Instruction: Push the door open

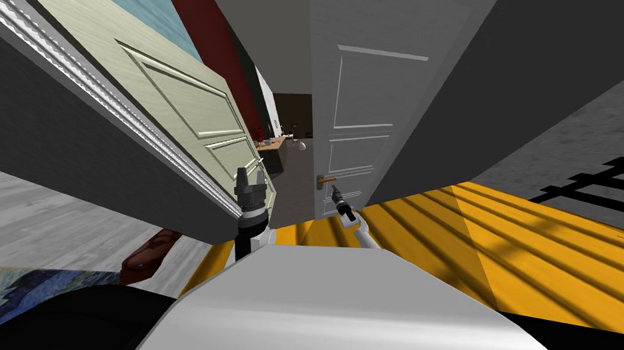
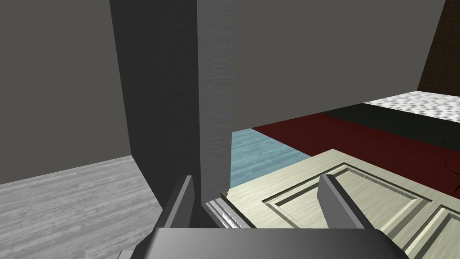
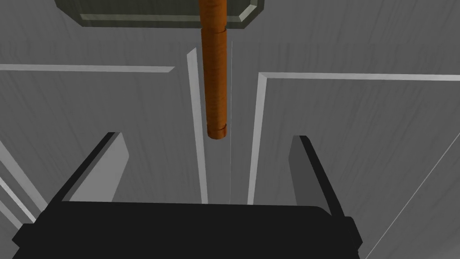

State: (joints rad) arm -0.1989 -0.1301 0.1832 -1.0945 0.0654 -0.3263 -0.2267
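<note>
Right claw (image 3: 207,146): released and empty, both fingers spread. It points squarely at the grey door (image 1: 361,114), with the free end of the orange-brown lever handle (image 3: 214,81) just ahead, between the fingers and clear of both.
Left claw (image 2: 257,180): also released and empty, held up by the cream door (image 1: 187,103). That door's edge runs between its fingers; I cannot tell whether they touch it.
Task's thing: the grey panelled door stands ahead and slightly right in the head view, lever at its left edge. A gap beside that edge shows a room beyond, so it looks ajar.
Step in hand: probably bringing the right claw onto the door face to start the push.
Doing it well: press on the flat panel close under the lever, near the free edge and far from the hinges, where the least force swings it. Keep the fingers off the lever so nothing snags. Push along the swing, not straight through the panel.
Risk: the thin fingers may slide on the smooth face or catch the backplate (image 3: 134,11).
Count: two doors, two levers, one backplate, two claws, four fingers.
</note>
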